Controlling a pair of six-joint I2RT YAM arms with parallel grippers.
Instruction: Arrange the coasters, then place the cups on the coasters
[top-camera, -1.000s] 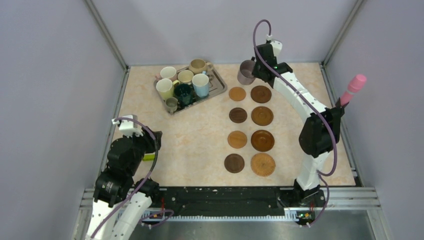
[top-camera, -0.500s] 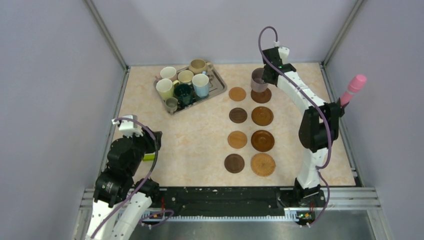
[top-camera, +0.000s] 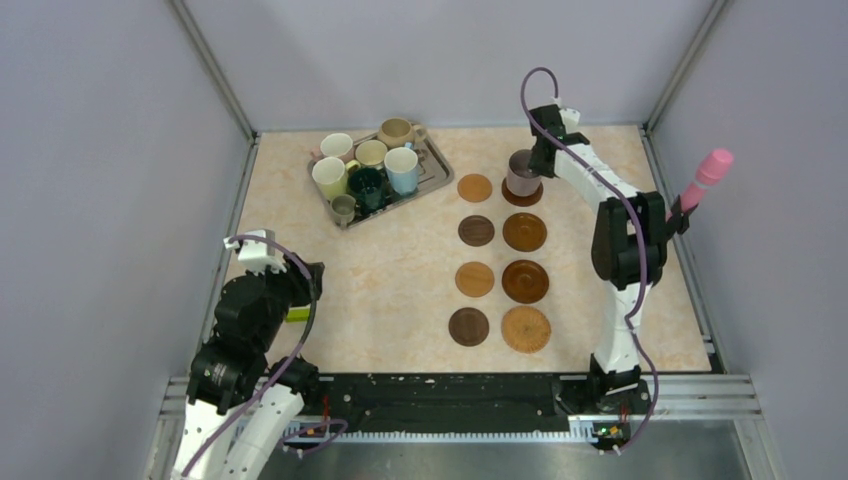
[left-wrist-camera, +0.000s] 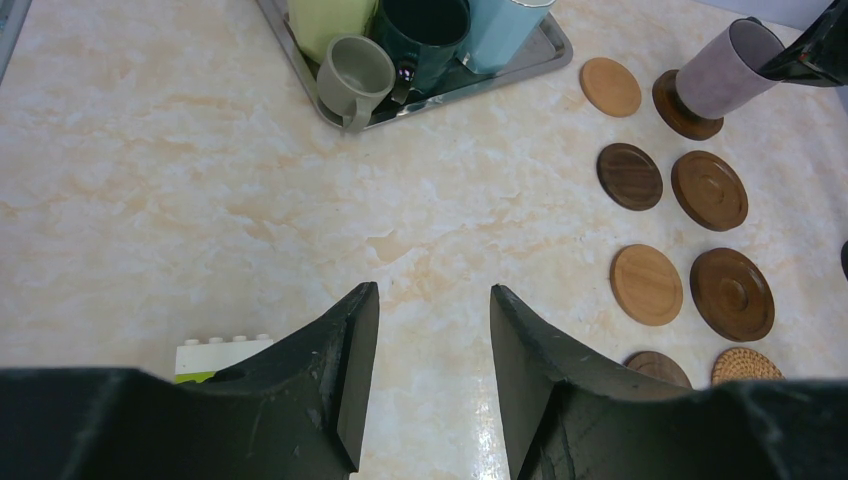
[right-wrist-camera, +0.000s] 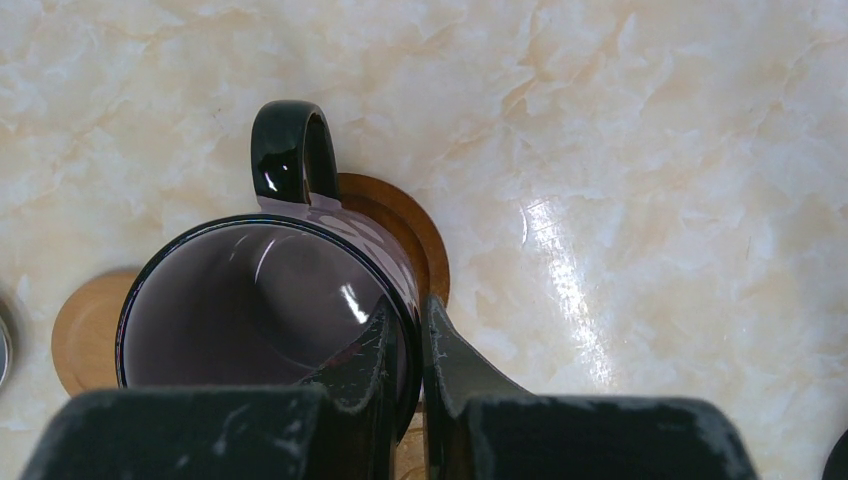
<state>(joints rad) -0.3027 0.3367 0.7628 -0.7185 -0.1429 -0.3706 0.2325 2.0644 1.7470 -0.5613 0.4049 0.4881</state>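
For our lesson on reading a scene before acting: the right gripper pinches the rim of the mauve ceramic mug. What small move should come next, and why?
Probably open the right gripper and lift clear: the mauve ceramic mug, pinched at its rim, already seems to rest on the far round dark brown wooden coaster.

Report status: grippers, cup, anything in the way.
Right gripper shut on mauve cup rim, cup over far coaster. Left gripper open, empty. No obstruction seen.

Coasters (top-camera: 476, 230): eight. Cups (top-camera: 402, 168): eight. Metal tray (top-camera: 434, 164): one. Toy brick (left-wrist-camera: 222, 355): one.
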